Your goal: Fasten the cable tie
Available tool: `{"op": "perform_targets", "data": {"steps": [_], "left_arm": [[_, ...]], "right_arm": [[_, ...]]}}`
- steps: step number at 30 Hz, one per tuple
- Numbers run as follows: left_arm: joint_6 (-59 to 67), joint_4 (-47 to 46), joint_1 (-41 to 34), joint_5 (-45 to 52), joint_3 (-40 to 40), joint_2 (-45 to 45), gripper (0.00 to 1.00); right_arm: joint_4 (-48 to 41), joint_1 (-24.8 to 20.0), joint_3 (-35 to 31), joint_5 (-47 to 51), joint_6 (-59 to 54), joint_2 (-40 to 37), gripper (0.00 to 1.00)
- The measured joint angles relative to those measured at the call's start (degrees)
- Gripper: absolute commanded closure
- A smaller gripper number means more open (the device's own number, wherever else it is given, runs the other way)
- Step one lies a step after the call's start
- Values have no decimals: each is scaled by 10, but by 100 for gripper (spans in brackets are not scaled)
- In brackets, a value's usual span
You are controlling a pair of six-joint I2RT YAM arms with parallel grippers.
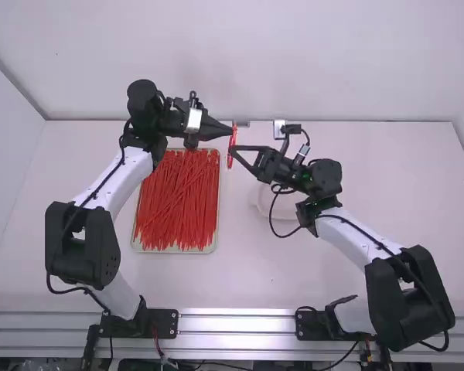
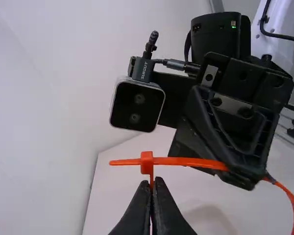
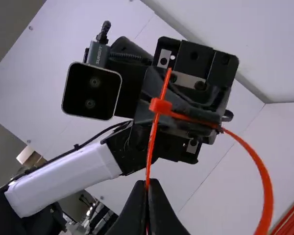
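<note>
one red cable tie [image 1: 231,147] sits upper middle in the high view, pinched by two sets of jaws above the desk [image 1: 371,170]; one tray [image 1: 174,251] of loose red ties [image 1: 178,197] lies centre left. the left wrist view shows the left jaws clamped under its head [image 2: 146,157], the right wrist view the right jaws clamped on its looping strap [image 3: 153,142].

A robot lab; white table [image 1: 387,178], aluminium rail [image 1: 232,318], bare white walls [image 1: 309,54]
</note>
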Motion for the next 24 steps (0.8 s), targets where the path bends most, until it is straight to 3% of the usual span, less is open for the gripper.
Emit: {"op": "perform_targets", "data": {"steps": [16,24], "left_arm": [[0,3,-9,-4,-9,0,98],[0,-7,-10,-14,-9,0,98]], "right_arm": [[25,-2,0,26,0,0,100],[-24,-2,5,26,-22,0,100]]}}
